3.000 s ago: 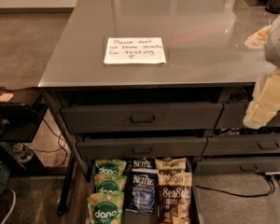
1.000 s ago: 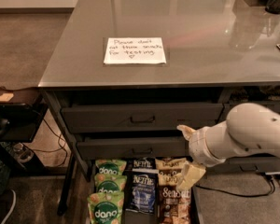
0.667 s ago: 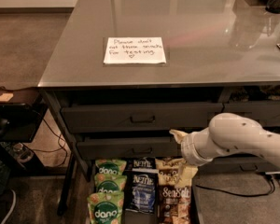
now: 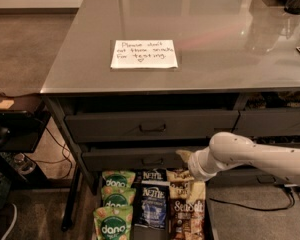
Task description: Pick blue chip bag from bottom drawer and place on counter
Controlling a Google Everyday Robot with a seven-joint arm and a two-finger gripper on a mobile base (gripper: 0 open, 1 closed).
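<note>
My arm (image 4: 260,156) reaches in low from the right. The claw (image 4: 184,155) hangs over the back of the bottom drawer (image 4: 146,233); it is fully open. The blue chip bag (image 4: 152,205) lies in that drawer's middle.

Blue chip bag (image 4: 152,207) reads "Kettle", green bags (image 4: 113,224) "dang"; gripper (image 4: 184,156) near them.

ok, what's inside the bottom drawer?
Dark grey metal bottom drawer: green dang bags, glossy navy-blue Kettle chip bags, tan-and-brown bags. Pincer is above the tan-and-brown ones; its back is under the grey drawer above.
</note>
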